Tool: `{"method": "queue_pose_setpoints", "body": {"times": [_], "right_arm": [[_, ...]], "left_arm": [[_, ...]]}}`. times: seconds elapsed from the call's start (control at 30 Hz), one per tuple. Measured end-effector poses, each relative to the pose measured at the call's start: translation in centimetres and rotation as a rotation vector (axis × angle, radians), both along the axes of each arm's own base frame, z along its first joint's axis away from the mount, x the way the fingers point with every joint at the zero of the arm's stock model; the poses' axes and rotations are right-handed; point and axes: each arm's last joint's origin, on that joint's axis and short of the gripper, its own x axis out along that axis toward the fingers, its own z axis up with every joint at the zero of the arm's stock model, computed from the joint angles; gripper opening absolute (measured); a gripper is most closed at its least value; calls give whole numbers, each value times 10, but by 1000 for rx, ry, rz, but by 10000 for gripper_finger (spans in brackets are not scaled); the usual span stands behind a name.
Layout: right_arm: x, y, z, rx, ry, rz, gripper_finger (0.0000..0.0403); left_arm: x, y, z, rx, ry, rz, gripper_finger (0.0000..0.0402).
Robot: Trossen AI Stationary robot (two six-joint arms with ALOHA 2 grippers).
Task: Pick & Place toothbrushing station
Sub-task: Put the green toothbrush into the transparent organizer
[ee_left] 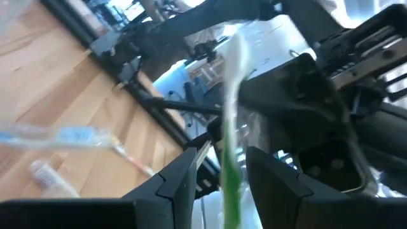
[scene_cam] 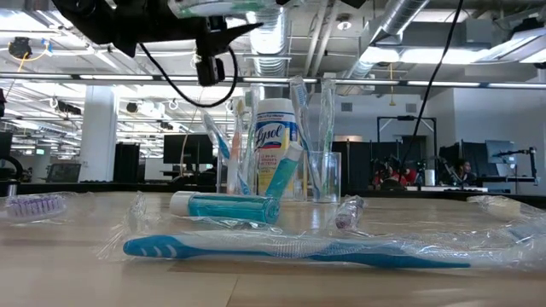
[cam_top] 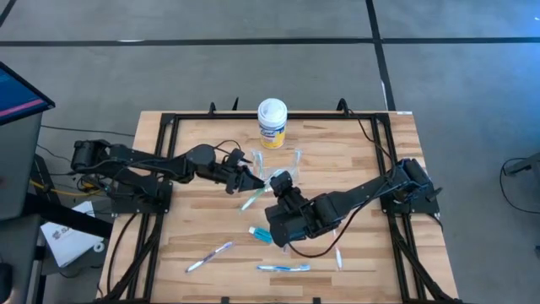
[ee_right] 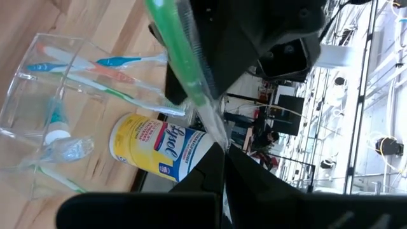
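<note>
Pale butcher-block table (cam_top: 202, 219) in a concrete-floored hall carries the work. Above its middle, the left gripper (cam_top: 245, 179) reaches around a wrapped green toothbrush (ee_left: 230, 159) with part-spread fingers (ee_left: 173, 184), while the right gripper (cam_top: 281, 181), fully closed, grips the wrapper's other end. Just behind them stands the clear cup (cam_top: 287, 162) holding brushes, beside a yellow canister (cam_top: 272, 123). Nearer the front lie a teal tube (cam_top: 260, 234) and a blue toothbrush (cam_top: 283, 268).

In the left wrist view the slim green-handled toothbrush (ee_left: 230, 146) is blurred and runs off the picture's edge. In the low view the yellow Lysol canister (scene_cam: 275, 145) stands partly hidden behind the see-through plastic cup (scene_cam: 324, 175).
</note>
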Motion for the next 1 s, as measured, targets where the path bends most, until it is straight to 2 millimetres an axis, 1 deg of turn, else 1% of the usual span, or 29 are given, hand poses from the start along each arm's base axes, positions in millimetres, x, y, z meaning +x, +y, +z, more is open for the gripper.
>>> {"method": "queue_pose_setpoints", "body": {"times": [0.2,0.33,0.43,0.63,0.7,0.77,0.9,1.0], "right_arm": [[0,0,0,4,-1,1,0],[0,0,0,4,-1,1,0],[0,0,0,4,0,1,0],[0,1,0,8,-3,5,0],[0,2,0,34,5,19,0],[0,2,-1,58,4,24,0],[-1,3,-1,83,-5,24,0],[-5,9,0,86,2,43,10]], "left_arm": [[14,-5,7,2,-19,-59,131],[15,-3,7,3,-19,-60,123],[15,-3,6,6,-13,-67,96],[15,-1,5,31,-15,-73,28],[15,1,4,33,-9,-88,18],[15,1,4,32,-3,-94,18],[15,2,2,54,2,-94,32],[15,1,2,72,-2,-97,24]]}}
